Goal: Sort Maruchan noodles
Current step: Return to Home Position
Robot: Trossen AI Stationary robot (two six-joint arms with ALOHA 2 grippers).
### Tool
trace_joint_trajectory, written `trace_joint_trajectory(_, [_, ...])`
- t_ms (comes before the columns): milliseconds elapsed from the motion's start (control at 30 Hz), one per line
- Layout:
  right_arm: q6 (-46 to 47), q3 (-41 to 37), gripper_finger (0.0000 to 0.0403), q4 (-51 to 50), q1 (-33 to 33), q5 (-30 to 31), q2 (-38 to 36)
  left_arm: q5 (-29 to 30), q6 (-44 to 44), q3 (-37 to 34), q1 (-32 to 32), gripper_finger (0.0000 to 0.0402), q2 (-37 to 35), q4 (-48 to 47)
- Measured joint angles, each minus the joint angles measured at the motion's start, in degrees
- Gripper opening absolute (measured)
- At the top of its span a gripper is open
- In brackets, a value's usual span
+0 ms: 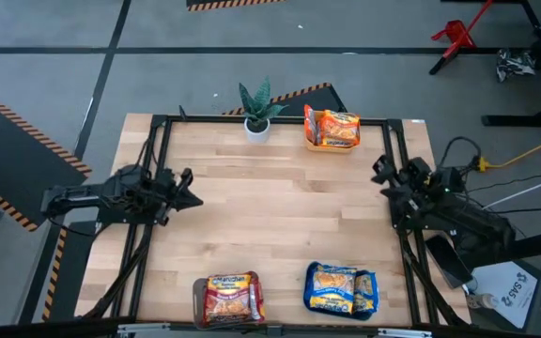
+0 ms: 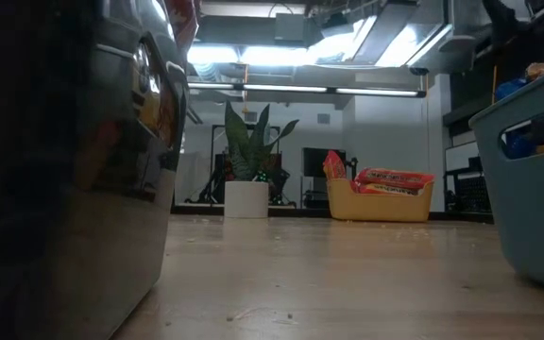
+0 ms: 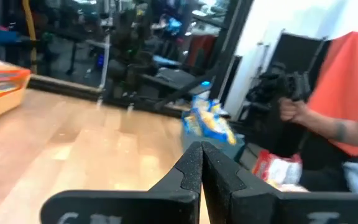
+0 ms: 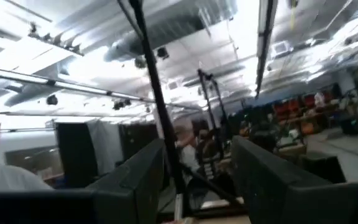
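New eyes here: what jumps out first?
Noodles sit sorted by colour: orange packs in the yellow bin at the far edge beside the potted plant, red packs and blue packs binned at the near edge. Both arms are raised at the sides, left gripper with jaws shut, right gripper open.

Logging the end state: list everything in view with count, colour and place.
Table: one, light wood, under everything.
Plant: one, green, white pot, high view's top edge.
Yellow bin: one, beside the plant, holding orange packets.
Dark bin: one, bottom edge, holding red packets.
Blue bin: one, beside it, holding blue packets.
Person: one, pale top, beyond the table.
Left gripper: dark, table's left side, fingers shut.
Right gripper: dark, table's right side, fingers open.
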State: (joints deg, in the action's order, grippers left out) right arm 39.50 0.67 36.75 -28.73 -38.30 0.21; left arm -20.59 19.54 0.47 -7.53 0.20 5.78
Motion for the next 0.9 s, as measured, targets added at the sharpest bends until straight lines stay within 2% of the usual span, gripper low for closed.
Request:
trace_joint_trajectory(167, [-2.3, -0.3, 0.0176, -4.0, 5.8, 0.6, 0.0, -1.3, 0.1, 0.0, 0.9, 0.0000, -0.1, 0.3])
trace_joint_trajectory(267, [-3.1, -0.3, 0.0176, -10.0, 8.3, 1.1, 0.0, 4.5, -1.2, 0.0, 2.0, 0.0000, 0.0, -1.6])
trace_joint_trajectory(367, [-6.1, -0.3, 0.0176, -16.9, 10.6, 5.2, 0.0, 10.9, -3.0, 0.0, 3.2, 0.0000, 0.0, -2.8])
trace_joint_trajectory(500, [-12.1, -0.3, 0.0176, -22.9, 11.1, 9.0, 0.0, 14.5, -3.2, 0.0, 3.5, 0.0000, 0.1, -4.0])
trace_joint_trajectory(667, [-13.7, -0.2, 0.0176, -32.3, 11.1, 12.1, 0.1, 15.6, -2.0, 0.0, 3.6, 0.0000, 0.2, -4.2])
trace_joint_trajectory(900, [-14.2, -0.2, 0.0176, -32.4, 11.1, 13.6, 0.7, 20.8, -2.1, 0.0, 3.6, 0.0000, 0.2, -4.9])
